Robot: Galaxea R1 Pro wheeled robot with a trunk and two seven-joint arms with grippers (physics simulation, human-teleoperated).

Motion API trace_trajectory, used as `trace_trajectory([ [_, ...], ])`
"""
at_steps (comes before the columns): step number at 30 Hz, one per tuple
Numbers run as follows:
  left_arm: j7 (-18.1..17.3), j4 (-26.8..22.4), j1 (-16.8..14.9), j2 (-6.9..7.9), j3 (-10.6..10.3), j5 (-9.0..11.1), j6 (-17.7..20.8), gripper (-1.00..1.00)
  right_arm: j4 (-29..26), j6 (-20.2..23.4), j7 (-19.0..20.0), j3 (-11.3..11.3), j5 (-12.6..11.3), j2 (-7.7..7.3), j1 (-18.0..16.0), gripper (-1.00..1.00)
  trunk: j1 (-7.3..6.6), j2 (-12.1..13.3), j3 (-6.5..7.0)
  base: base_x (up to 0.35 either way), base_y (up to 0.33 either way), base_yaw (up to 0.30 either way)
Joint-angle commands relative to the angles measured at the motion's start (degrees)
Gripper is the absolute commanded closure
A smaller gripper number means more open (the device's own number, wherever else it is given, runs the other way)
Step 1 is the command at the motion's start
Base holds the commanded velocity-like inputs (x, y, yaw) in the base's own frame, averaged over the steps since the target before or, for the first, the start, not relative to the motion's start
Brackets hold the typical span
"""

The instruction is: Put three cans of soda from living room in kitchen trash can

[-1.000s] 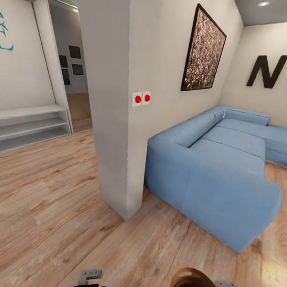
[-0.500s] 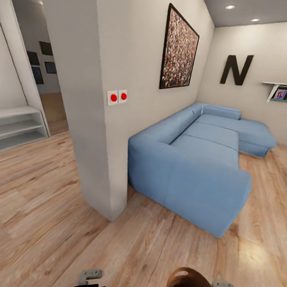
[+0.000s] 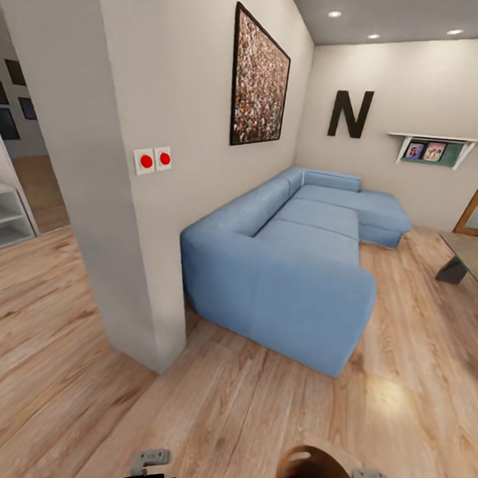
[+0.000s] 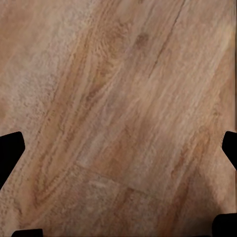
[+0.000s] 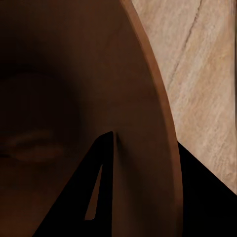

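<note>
The right gripper (image 5: 106, 187) grips the trash can (image 3: 317, 475) by its wall, low in the head view. The left gripper (image 4: 118, 197) hangs spread over wood floor (image 3: 240, 411), near a blue sofa (image 3: 294, 272).

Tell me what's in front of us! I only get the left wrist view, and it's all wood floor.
Observer: A big blue sofa stands ahead, in the head view.
Operator: Are we holding anything?
Observer: Yes. The right gripper grips the rim of the brown tash can.
Operator: Anything we could bump into?
Observer: A white wall corner with two red buttons juts out just left of the sofa.
</note>
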Motion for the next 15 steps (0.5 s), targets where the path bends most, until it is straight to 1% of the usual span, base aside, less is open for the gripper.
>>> trace_trajectory([
  [1, 0.0, 0.0, 0.0, 0.00, 0.0, 0.0, 0.0, -1.00, 0.0, 0.0, 0.3, 0.0, -0.4, 0.00, 0.0, 1.00, 0.00, 0.0, 0.00, 0.000, 0.000, -0.284],
  [15, 0.0, 0.0, 0.0, -0.01, 0.0, 0.0, 0.0, -1.00, 0.0, -0.3, 0.3, 0.0, -0.4, 0.01, 0.0, 1.00, 0.00, 0.0, 0.00, 0.000, 0.000, -0.284],
])
